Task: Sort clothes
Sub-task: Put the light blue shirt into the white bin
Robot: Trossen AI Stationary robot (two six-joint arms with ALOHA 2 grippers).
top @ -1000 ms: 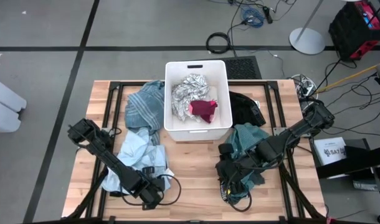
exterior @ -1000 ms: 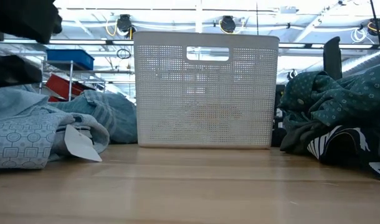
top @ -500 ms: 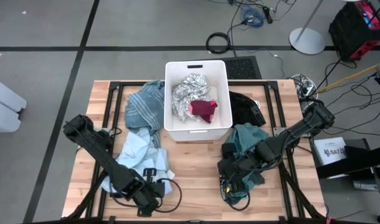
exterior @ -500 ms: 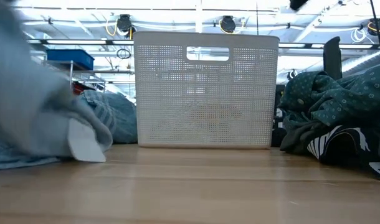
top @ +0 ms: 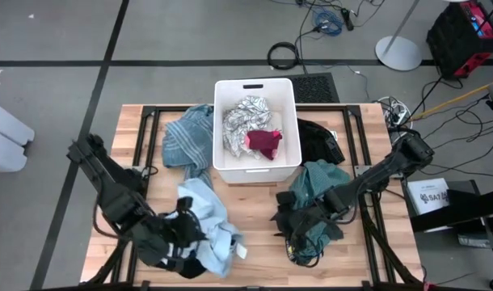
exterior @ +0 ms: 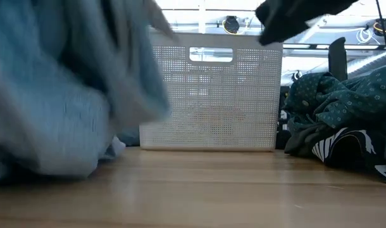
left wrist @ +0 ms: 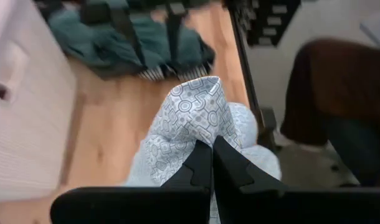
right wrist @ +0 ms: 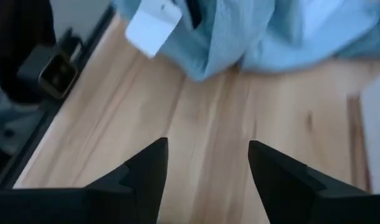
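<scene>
The counter [top: 254, 218] carries a white bin [top: 257, 129] at its far middle. Near-left of the bin, the light blue garment [top: 206, 226] hangs pinched in the closed left claw [left wrist: 212, 163]. The right claw [right wrist: 205, 165], empty, jaws apart, hovers near-right of the bin, facing that garment.

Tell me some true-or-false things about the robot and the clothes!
1. The left tool is shut on the light blue shirt. True.
2. The white bin has nothing in it. False: a patterned cloth and a pink piece lie inside.
3. The right tool is open over bare wood. True.
4. The teal garment lies in the bin. False: it lies on the table by the right arm.
</scene>
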